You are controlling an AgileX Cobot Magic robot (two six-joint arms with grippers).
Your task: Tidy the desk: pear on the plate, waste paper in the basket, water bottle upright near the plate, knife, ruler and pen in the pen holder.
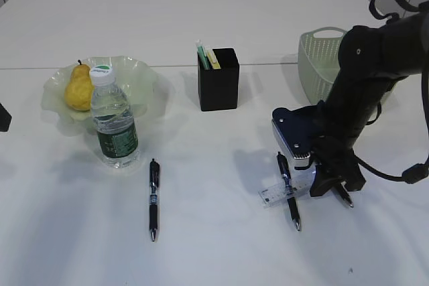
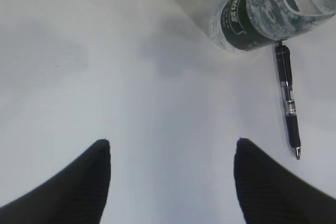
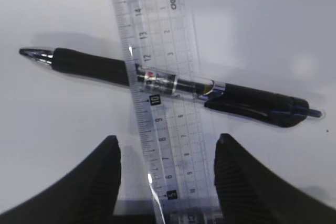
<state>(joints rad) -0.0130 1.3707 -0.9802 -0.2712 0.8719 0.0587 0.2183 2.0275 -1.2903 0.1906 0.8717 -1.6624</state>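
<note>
The transparent ruler [image 3: 163, 77] lies slanted across a black pen [image 3: 94, 66] on the white desk [image 1: 214, 246]. My right gripper [image 3: 168, 139] is open low over the ruler's near end, one finger on each side with a gap. A second pen [image 1: 153, 199] lies left of centre. The pear [image 1: 78, 89] sits on the wavy green plate [image 1: 144, 78], and the water bottle [image 1: 114, 122] stands upright in front of it. My left gripper [image 2: 172, 142] is open over bare desk. The waste paper is out of view. Whether the knife is in the pen holder [image 1: 218, 85] I cannot tell.
The green basket [image 1: 318, 58] stands at the back right, behind my right arm. A green and a yellow thing stick out of the pen holder. The left wrist view shows the bottle [image 2: 262, 14] and the second pen [image 2: 287, 98] ahead to the right.
</note>
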